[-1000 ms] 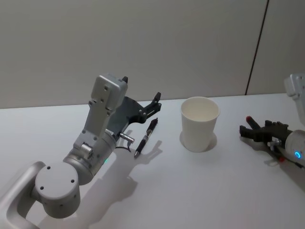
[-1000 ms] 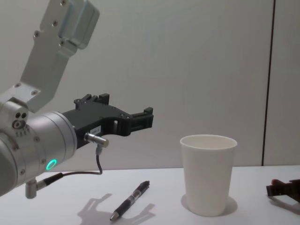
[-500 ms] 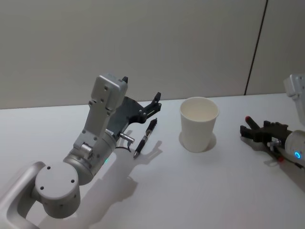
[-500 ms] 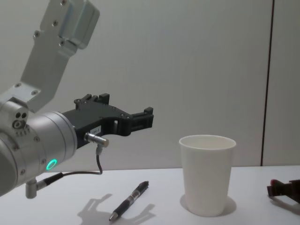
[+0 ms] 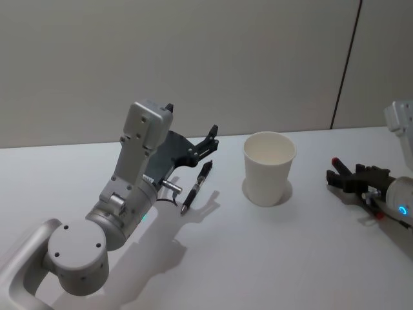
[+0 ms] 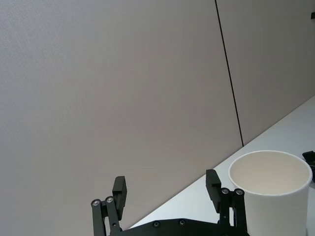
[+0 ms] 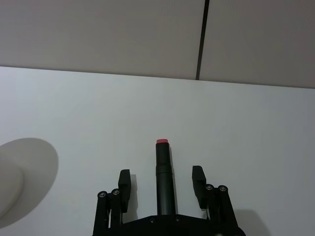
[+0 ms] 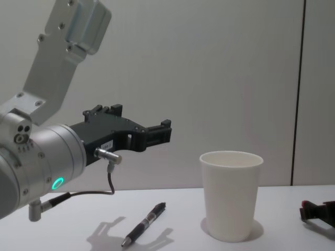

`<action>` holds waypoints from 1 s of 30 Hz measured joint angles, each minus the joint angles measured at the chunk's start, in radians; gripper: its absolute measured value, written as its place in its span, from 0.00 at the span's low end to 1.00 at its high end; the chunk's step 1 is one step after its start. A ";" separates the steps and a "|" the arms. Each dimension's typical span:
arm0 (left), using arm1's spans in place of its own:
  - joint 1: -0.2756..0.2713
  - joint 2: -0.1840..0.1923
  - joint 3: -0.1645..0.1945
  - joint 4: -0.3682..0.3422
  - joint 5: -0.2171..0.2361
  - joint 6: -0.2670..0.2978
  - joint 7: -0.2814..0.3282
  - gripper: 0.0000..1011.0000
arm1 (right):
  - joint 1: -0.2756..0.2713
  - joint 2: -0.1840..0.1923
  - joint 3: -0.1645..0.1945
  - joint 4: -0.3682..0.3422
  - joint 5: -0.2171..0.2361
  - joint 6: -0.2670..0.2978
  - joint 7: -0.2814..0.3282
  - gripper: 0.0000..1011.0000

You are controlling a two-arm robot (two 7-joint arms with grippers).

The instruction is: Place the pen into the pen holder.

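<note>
**Pen flat on the table, both grippers open**

A white table (image 5: 277,258) runs back to a plain grey wall (image 5: 193,58), which has one dark vertical seam (image 5: 346,64) on its right side. The pen holder (image 5: 269,168) — a white paper cup with a rolled rim — stands upright near the middle of the table, mouth up.

The pen (image 5: 196,187) lies flat on the table to the left of the pen holder, apart from it. It is dark and slim and lies at a slant, with its pointed end towards the robot and its other end farther back. Nothing holds it.

The left gripper (image 5: 211,138) hangs in the air above the far end of the pen. The chest view shows it raised clear of the table, at about the height of the pen holder's rim or a little higher. Its fingers (image 6: 119,189) are spread wide with nothing between them, and they point towards the pen holder, whose rim shows just beyond one fingertip in the left wrist view.

The right gripper (image 5: 335,170) sits low over the table at the right, well apart from the pen holder and pointing towards the wall. Its fingers (image 7: 124,180) are apart. A dark rod (image 7: 163,167) with a red tip juts forward between them, with a gap on either side.
</note>
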 joint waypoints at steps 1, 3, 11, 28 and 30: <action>0.000 0.000 0.000 0.000 0.000 0.000 0.000 0.99 | 0.000 0.000 0.000 0.000 0.000 0.000 0.000 0.76; 0.000 0.000 0.000 0.000 0.000 0.000 0.000 0.99 | 0.000 0.000 0.000 0.000 0.000 0.000 0.000 0.75; 0.000 0.000 0.000 0.000 0.000 0.000 0.000 0.99 | 0.000 0.000 0.000 0.000 0.000 0.000 0.000 0.70; 0.000 0.000 0.000 0.000 0.000 0.000 0.000 0.99 | 0.000 0.000 0.000 0.000 0.000 0.002 0.000 0.58; 0.000 0.000 0.000 0.000 0.000 0.000 0.000 0.99 | 0.000 0.000 0.000 0.000 0.000 0.002 0.000 0.57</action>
